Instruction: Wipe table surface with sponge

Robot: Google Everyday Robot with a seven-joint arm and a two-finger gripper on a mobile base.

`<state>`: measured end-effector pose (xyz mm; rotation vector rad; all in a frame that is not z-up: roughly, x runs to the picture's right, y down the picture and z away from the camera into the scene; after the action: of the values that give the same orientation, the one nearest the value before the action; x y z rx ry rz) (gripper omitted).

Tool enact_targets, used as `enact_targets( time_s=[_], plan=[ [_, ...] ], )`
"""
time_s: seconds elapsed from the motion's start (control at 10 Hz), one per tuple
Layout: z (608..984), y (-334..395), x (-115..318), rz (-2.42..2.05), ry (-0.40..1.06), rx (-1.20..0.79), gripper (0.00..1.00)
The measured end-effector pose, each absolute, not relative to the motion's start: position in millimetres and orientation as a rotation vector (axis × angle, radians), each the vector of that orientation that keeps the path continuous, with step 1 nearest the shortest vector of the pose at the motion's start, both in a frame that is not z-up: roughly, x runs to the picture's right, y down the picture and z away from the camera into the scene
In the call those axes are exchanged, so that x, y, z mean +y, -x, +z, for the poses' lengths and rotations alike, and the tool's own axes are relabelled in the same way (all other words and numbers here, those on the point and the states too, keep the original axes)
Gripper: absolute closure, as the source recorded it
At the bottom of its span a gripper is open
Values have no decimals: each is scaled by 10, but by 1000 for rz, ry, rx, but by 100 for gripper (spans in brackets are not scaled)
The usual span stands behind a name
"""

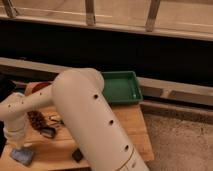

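The light wooden table surface [134,131] fills the lower part of the camera view. The blue-grey sponge [22,156] lies flat on it at the near left corner. My gripper [19,146] comes down onto the sponge from above and is shut on it, its fingertips hidden against the pad. The thick white arm [87,120] crosses the middle of the view and hides much of the tabletop behind it.
A green tray [119,88] stands at the table's back right corner. A brown patterned object [35,120] and a small dark item [48,132] lie right of the gripper. A black block [77,155] sits near the front edge. Grey carpet lies to the right.
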<state>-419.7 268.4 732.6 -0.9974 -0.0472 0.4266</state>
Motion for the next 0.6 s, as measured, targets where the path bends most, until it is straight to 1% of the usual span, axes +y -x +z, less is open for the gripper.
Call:
enact_targets(
  time_s=[0.1, 0.4, 0.6],
  plan=[
    [7339, 4079, 2628, 449, 986, -30, 100],
    [7545, 3800, 2285, 498, 935, -8, 100],
    [7651, 3924, 2119, 482, 918, -43, 100]
  ],
)
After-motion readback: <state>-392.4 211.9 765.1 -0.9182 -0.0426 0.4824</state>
